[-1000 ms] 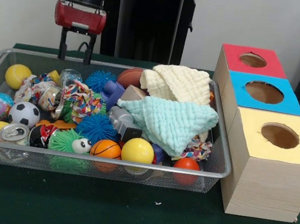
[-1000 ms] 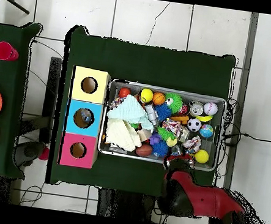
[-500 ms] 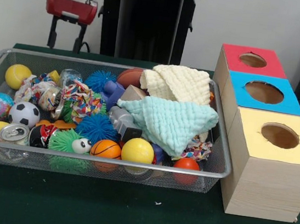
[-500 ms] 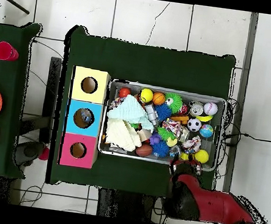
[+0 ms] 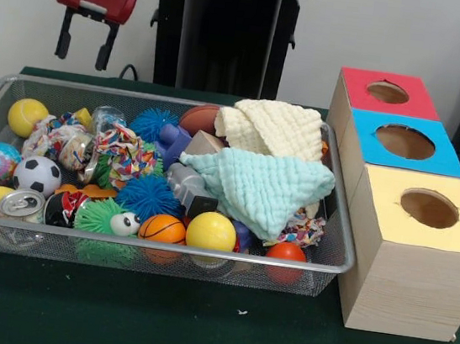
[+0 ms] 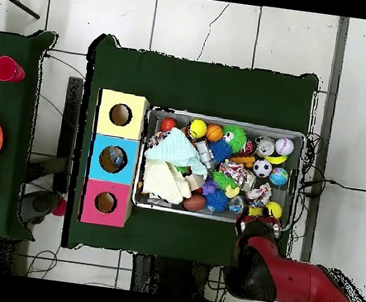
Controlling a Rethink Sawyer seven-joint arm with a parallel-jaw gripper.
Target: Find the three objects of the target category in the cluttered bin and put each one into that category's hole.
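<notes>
The wire-mesh bin (image 5: 161, 246) is full of toys; it also shows in the overhead view (image 6: 224, 120). One see-through wrinkly bottle (image 5: 106, 116) lies near the bin's back left, between a yellow ball and a blue spiky ball. Other bottles are hidden in the clutter. The blue-surround hole (image 5: 404, 142) is the middle one of the wooden box, also in the overhead view (image 6: 113, 159). My gripper (image 5: 81, 57) hangs open and empty, high above the bin's back-left rim. In the overhead view the gripper (image 6: 258, 224) sits over the bin's edge.
The red-surround hole (image 5: 387, 92) and yellow-surround hole (image 5: 429, 207) flank the blue one. A pale yellow cloth (image 5: 274, 127) and a mint cloth (image 5: 266, 185) cover the bin's right part. A silver can (image 5: 20, 204) and several balls lie at front left.
My gripper has risen and drifted left in the front view, moving along the bin's rim. It stays open. Nothing in the bin has moved.
</notes>
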